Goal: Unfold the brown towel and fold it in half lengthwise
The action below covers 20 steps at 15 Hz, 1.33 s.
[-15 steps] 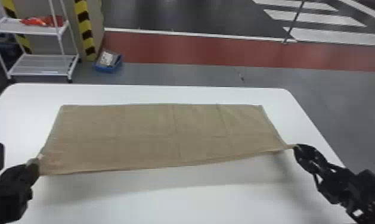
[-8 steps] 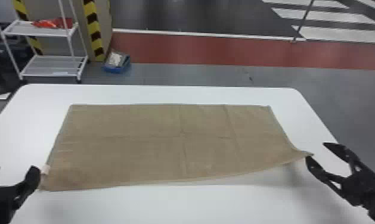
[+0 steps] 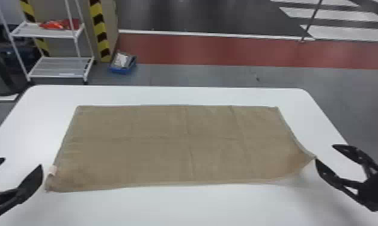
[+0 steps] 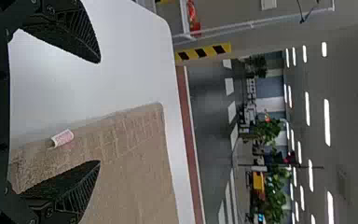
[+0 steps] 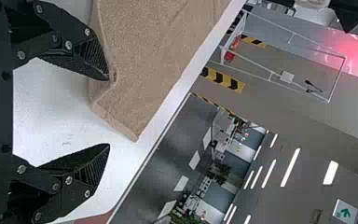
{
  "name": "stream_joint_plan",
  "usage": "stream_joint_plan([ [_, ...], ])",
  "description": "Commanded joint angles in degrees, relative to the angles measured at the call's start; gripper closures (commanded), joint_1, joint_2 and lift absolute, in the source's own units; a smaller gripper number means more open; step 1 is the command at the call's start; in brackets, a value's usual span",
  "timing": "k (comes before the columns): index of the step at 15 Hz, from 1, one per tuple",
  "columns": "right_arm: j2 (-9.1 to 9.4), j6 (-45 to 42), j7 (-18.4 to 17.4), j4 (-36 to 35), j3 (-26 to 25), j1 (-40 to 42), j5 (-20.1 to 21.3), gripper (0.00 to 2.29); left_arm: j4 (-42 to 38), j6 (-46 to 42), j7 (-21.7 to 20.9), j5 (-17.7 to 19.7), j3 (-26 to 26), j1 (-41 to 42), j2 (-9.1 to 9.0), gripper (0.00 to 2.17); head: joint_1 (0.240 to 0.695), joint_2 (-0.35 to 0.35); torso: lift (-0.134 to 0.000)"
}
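White tabletop [image 3: 197,207] spreads beneath both grippers, with grey floor [image 3: 212,76] beyond its far edge. Between the left gripper [image 3: 23,162] and the right gripper [image 3: 325,153] lies the brown towel [image 3: 167,144], laid out flat, its long axis running from one gripper towards the other. Each gripper has its fingers spread, with nothing pinched between them. The right gripper looks the nearer: its inner fingertip is right at the towel's near right corner [image 3: 309,157], which lifts a little off the table; whether they touch I cannot tell. The left gripper's inner finger stands just beside the near left corner [image 3: 53,184], by the small pale label [image 3: 52,170]. From both grippers the far long edge lies forward, across the towel's width, so a lengthwise fold would likely need both near corners taken together and carried straight away from the robot.
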Motion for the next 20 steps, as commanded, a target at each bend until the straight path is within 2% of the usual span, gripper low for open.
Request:
stream_joint_plan([
  [1,-0.05,1.1,0.3,0.0,-0.2,-0.2,-0.2,0.45,5.0,-2.8,-5.7,5.0,2.9,-0.6,1.34,0.15,0.695,-0.094,-0.125],
  [2,-0.14,2.1,0.5,0.0,-0.2,-0.6,-0.1,0.45,6.2,-3.0,-9.1,7.4,3.2,-0.6,2.13,0.15,0.695,-0.093,-0.125],
  [5,-0.05,3.7,0.6,-0.7,0.1,-1.0,0.2,0.45,6.7,-1.8,-15.9,7.7,2.7,0.1,2.22,0.15,0.695,-0.107,-0.125],
  [9,0.13,3.7,0.7,-0.7,0.1,-1.0,0.0,0.45,8.6,-4.0,-17.1,7.0,-1.2,-0.4,2.39,0.19,0.695,-0.139,-0.125],
  [12,0.13,3.4,1.0,-0.7,-0.1,-0.7,-0.2,0.45,11.7,-5.8,-15.7,4.4,-3.2,-2.5,2.39,0.28,0.695,-0.167,-0.125],
  [15,0.04,2.5,1.3,-0.1,-0.4,-0.6,-0.2,0.46,15.4,-10.0,-15.8,4.4,-3.0,-3.9,2.83,0.34,0.695,-0.168,-0.125],
  [20,-0.05,2.3,1.2,0.0,-0.6,-0.8,-0.3,0.46,18.5,-11.1,-16.4,4.4,-2.7,-4.1,3.53,0.43,0.695,-0.159,-0.125],
])
